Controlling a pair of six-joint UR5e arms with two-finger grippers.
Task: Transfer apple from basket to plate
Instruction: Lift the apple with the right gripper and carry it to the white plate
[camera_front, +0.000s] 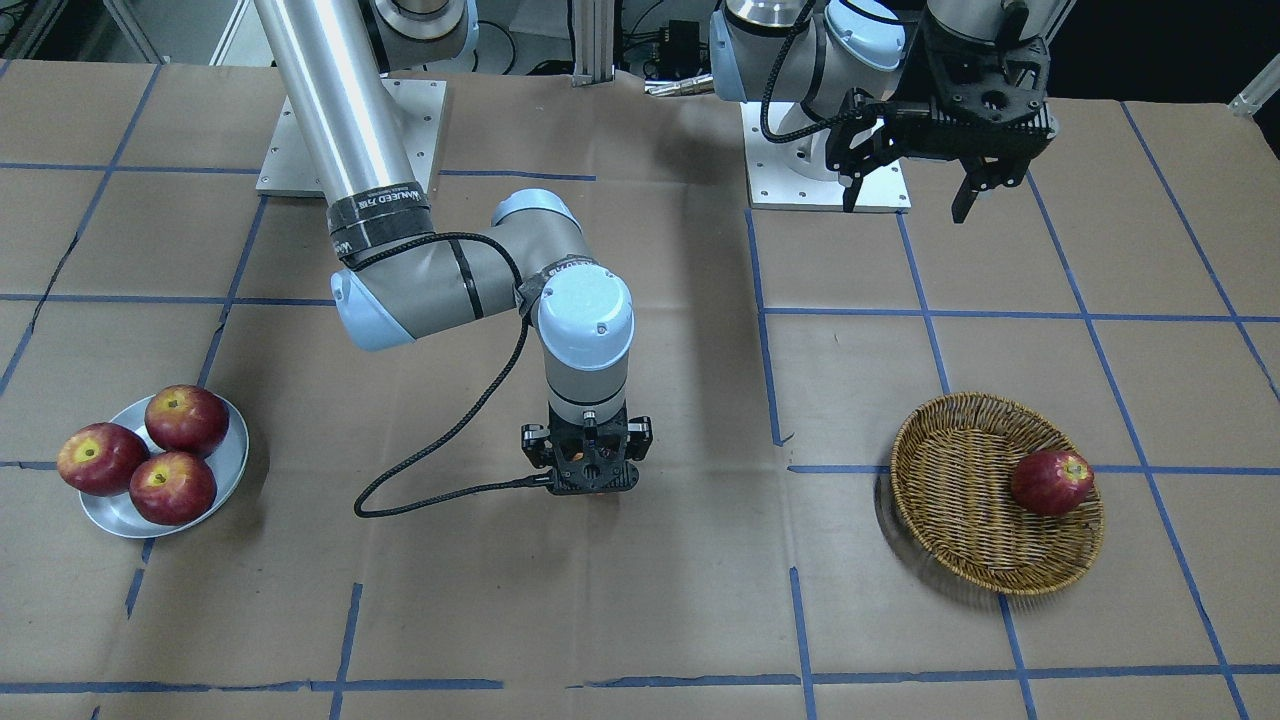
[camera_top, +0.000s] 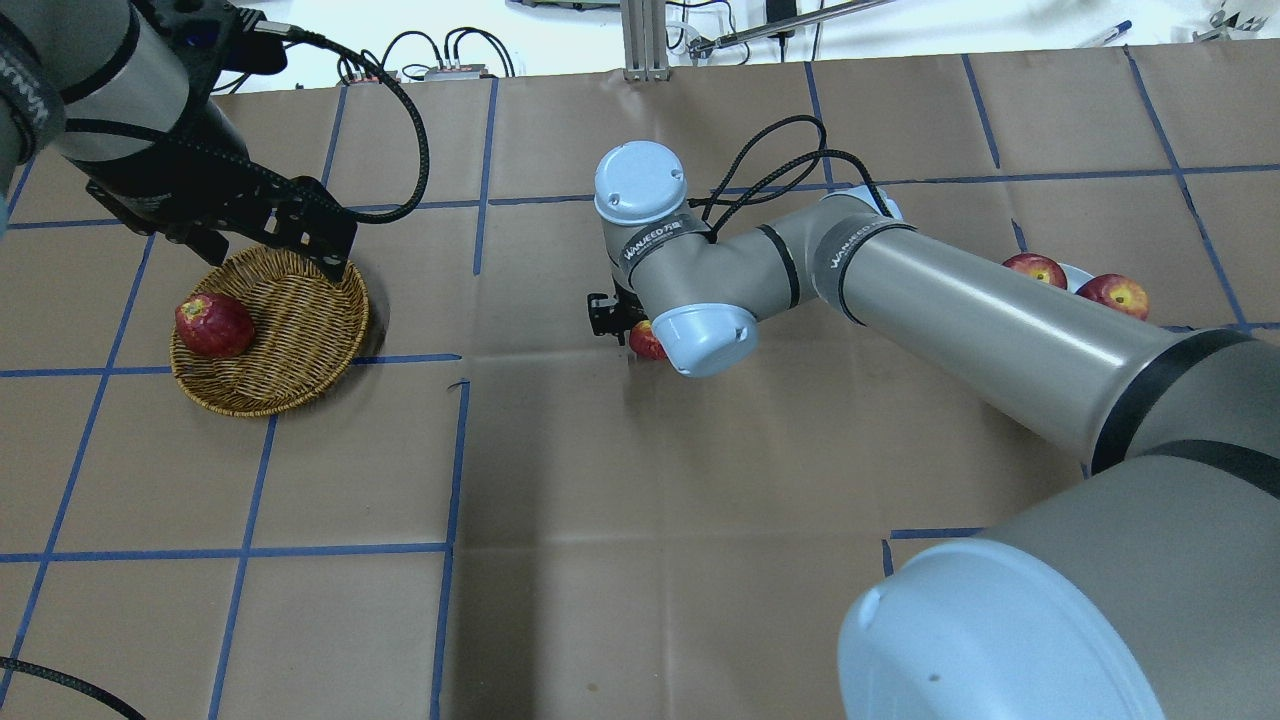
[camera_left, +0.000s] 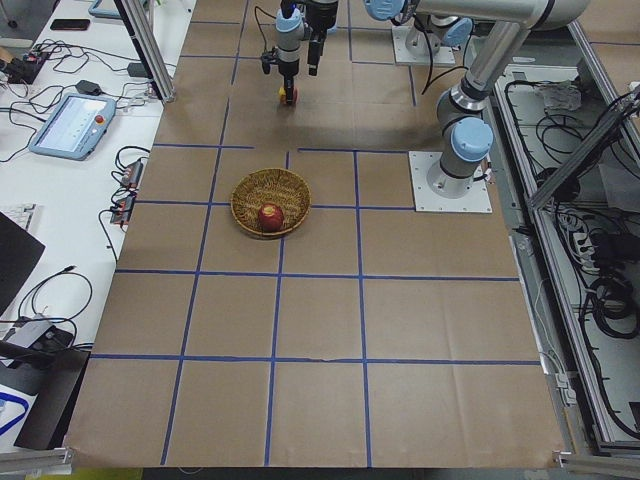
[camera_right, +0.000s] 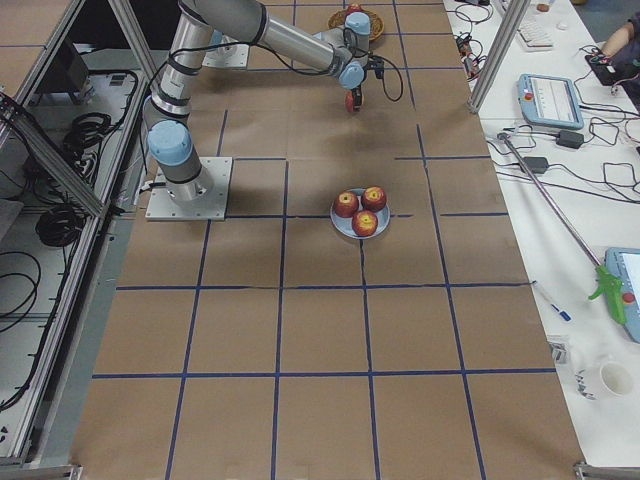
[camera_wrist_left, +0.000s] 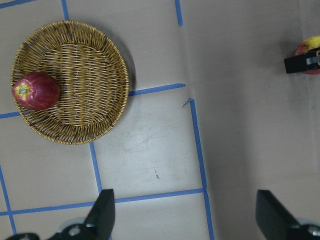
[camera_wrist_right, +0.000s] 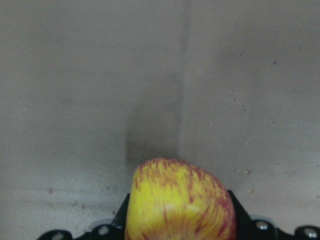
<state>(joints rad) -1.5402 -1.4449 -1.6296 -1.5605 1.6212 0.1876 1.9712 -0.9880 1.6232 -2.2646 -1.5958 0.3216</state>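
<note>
The right end effector (camera_front: 587, 465) is closing around the apple (camera_wrist_right: 180, 200) on the table (camera_front: 640, 600), well apart from both the basket (camera_front: 960, 530) and the plate (camera_front: 232, 465) on either side of it. The left end effector (camera_front: 908, 198) is hanging open above the table near the basket, which is holding one dark red apple (camera_front: 1051, 481). The plate is carrying three dark red apples (camera_front: 187, 419).

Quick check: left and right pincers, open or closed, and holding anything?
Left pincer: open, holding nothing.
Right pincer: still open, closing around the red-streaked yellow apple.
</note>
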